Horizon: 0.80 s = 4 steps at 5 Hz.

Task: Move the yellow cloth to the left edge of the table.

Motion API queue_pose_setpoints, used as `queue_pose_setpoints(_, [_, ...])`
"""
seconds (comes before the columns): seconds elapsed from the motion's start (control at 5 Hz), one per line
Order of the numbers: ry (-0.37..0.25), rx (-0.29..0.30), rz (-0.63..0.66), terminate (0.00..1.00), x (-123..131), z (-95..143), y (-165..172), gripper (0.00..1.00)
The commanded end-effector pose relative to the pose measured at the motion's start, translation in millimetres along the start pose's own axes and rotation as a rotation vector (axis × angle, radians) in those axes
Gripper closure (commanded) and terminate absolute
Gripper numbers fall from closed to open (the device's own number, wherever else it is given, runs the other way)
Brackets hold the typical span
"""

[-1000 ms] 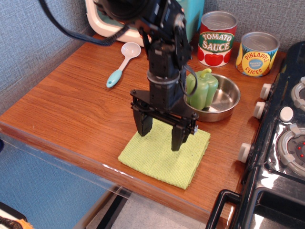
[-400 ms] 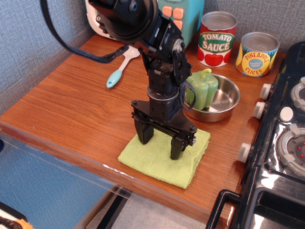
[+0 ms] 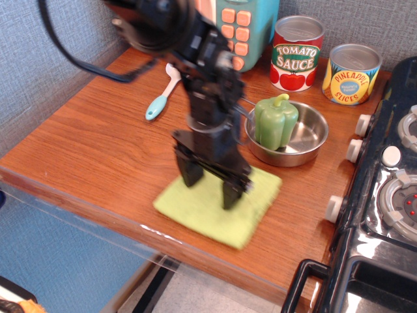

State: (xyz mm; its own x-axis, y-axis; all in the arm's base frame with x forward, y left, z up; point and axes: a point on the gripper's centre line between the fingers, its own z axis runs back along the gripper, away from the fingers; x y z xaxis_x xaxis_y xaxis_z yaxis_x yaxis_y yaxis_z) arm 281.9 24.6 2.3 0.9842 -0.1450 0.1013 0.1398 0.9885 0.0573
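Reddish wood-grain tabletop carries everything. Black fingers stand spread apart, tips pressed on the yellow cloth, which lies flat and blurred near the front edge. Behind, cans read "TOMATO SAUCE" and "PINEAPPLE SLICES". A steel pan holds a green pepper.

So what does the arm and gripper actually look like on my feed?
The arm is all black, built of chunky rounded segments, with a thick black cable looping off its upper part. The gripper is black too: a flat crossbar carrying two blocky fingers. No markings show; the picture is motion-blurred.
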Motion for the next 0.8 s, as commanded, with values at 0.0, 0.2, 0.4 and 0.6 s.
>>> queue_pose_setpoints(0.0, [0.024, 0.038, 0.07, 0.0, -29.6, -6.4, 112.9, 0.0])
queue_pose_setpoints(0.2, [0.042, 0.042, 0.123, 0.0, -47.1, 1.9, 152.3, 0.0])
queue_pose_setpoints(0.4, [0.033, 0.028, 0.158, 0.0, -57.2, 8.6, 185.9, 0.0])
queue_pose_setpoints(0.6, [0.029, -0.012, 0.135, 0.0, -53.4, 11.0, 212.5, 0.0])
